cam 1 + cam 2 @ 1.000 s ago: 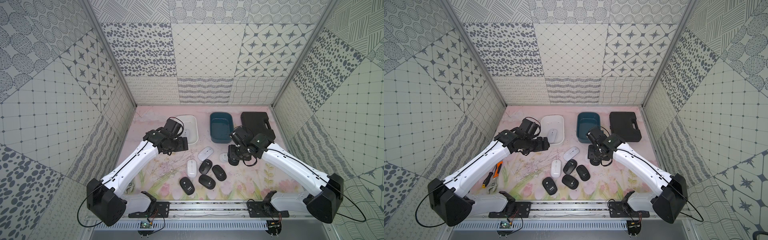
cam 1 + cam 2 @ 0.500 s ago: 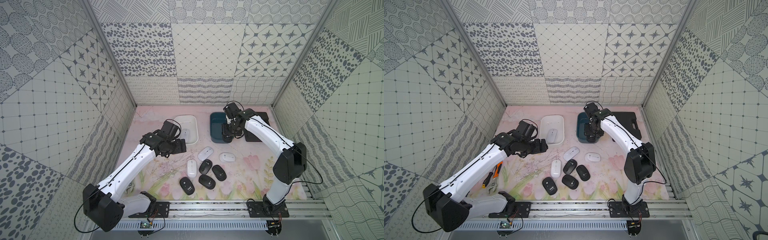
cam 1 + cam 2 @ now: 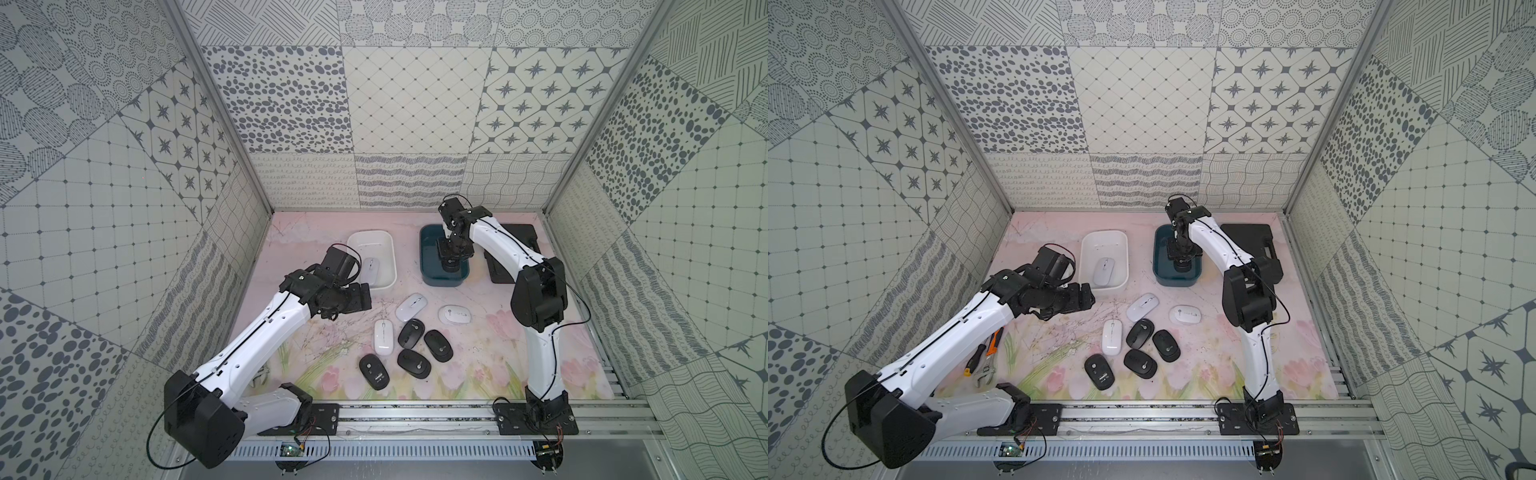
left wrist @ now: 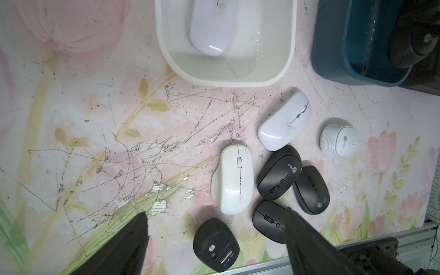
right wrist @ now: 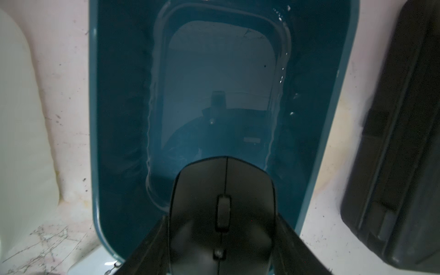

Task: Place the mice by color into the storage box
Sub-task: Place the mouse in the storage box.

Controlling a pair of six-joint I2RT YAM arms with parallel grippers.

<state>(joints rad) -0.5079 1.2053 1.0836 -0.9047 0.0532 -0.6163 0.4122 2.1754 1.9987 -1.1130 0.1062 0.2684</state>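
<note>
Right gripper (image 5: 221, 215) clamped on black mouse (image 5: 221, 190), over near end of teal tub (image 5: 114, 119). Releasing here could clip the rim and bounce out. Left gripper (image 4: 215, 212) spread wide, empty, above the tabletop (image 4: 95, 119). White mice (image 4: 232, 178) sit tight beside black mice (image 4: 278, 171), so a grab may drag a neighbour.

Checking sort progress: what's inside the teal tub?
In the teal tub the visible floor is bare; a black mouse, clamped in the right gripper, hangs over one end. The floor beneath mouse and gripper is covered.
</note>
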